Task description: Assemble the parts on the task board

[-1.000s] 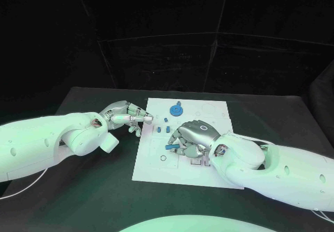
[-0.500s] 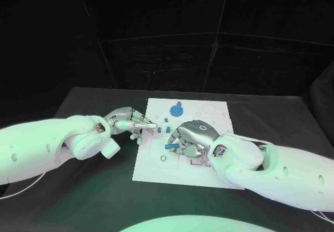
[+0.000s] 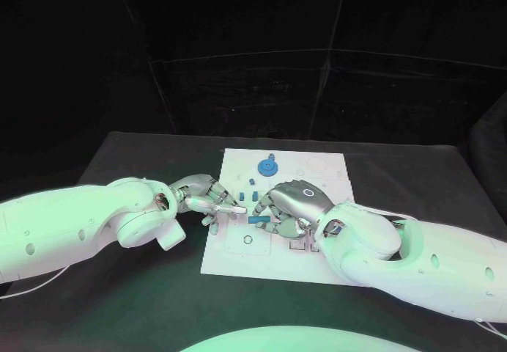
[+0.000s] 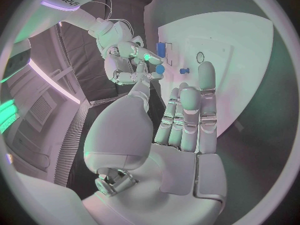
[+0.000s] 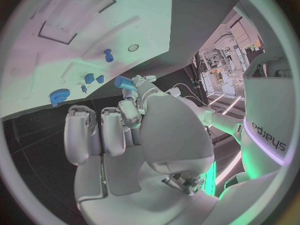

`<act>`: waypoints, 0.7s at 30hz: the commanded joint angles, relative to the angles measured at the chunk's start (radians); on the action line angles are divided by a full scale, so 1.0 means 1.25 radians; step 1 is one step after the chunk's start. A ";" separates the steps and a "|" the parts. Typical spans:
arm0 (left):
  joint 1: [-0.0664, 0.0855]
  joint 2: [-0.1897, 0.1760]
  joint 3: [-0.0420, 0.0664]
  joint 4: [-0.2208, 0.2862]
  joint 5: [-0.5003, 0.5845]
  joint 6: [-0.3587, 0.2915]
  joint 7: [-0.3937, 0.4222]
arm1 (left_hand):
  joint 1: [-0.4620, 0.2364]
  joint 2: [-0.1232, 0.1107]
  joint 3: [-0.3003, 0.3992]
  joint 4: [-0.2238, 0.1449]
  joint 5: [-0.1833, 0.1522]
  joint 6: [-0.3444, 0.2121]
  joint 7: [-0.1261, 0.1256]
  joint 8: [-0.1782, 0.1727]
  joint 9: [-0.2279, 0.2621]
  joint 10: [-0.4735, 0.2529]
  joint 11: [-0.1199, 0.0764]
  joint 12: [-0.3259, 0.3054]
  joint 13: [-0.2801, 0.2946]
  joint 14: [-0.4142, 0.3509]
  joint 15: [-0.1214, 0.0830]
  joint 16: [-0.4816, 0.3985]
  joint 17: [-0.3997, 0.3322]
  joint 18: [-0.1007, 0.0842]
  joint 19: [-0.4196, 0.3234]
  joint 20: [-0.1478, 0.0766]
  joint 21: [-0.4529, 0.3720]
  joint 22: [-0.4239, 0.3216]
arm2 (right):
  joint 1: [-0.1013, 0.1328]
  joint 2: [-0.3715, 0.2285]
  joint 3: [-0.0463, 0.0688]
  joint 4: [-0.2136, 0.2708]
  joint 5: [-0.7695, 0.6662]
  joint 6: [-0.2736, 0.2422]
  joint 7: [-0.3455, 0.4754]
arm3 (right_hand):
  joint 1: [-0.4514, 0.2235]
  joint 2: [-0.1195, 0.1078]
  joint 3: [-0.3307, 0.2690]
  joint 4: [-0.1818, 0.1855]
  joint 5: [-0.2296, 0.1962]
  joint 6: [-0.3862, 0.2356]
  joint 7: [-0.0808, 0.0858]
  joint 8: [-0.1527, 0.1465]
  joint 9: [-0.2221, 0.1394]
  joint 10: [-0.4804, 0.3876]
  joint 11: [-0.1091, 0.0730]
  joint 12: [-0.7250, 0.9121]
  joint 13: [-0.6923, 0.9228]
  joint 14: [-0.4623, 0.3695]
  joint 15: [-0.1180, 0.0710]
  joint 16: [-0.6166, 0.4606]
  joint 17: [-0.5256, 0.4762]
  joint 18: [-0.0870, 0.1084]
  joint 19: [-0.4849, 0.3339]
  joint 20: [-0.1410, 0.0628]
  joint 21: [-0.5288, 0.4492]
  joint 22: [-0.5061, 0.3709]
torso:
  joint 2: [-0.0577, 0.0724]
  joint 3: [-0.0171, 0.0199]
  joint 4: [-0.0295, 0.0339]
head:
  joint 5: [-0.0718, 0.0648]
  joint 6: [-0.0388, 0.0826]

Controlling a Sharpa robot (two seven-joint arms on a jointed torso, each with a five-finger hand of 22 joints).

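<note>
- Right hand (image 3: 291,207) pinches a small blue part (image 5: 124,82) over the task board (image 3: 317,264) middle; looks light, rigid, slippery.
- Left hand (image 3: 207,199), fingers spread, holds nothing at the board's left edge.

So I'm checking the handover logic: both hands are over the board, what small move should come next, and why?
Probably the left hand should ease its fingertips onto the blue part and pinch it. The right hand holds that part above the white board, and the left hand's fingers reach toward it, open and empty. Whether they already touch it is unclear.
</note>
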 commanded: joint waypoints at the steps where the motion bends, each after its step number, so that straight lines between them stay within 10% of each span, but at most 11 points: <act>1: 0.000 0.003 0.000 0.005 -0.024 0.007 -0.019 | 0.009 0.002 -0.006 0.000 -0.002 0.000 -0.002 0.005 0.001 -0.003 -0.002 0.005 0.001 0.006 0.001 0.004 0.002 0.011 0.007 -0.001 -0.002 -0.001 | 0.001 0.000 0.001 0.005 -0.009 -0.024 -0.003 | 0.003 -0.002 0.003 0.001 0.002 0.005 0.000 0.003 0.001 -0.001 -0.005 -0.004 -0.001 0.038 -0.006 0.004 0.001 -0.013 0.006 0.001 0.005 0.094 | 0.000 -0.0002 -0.0001 | 0.002 -0.001; 21: -0.002 0.015 -0.001 0.007 -0.025 0.010 -0.019 | 0.032 0.013 -0.015 -0.002 0.000 0.004 -0.005 0.014 0.001 0.000 -0.005 0.016 0.006 0.010 -0.001 0.008 0.006 0.011 0.011 -0.003 -0.002 -0.003 | 0.001 -0.001 0.001 0.011 -0.011 -0.034 -0.002 | 0.003 -0.002 0.003 0.000 0.002 0.005 0.000 0.003 0.001 0.000 -0.006 -0.004 0.000 0.038 -0.006 0.004 0.002 -0.013 0.007 0.001 0.005 0.095 | 0.000 0.0001 0.0001 | 0.002 -0.005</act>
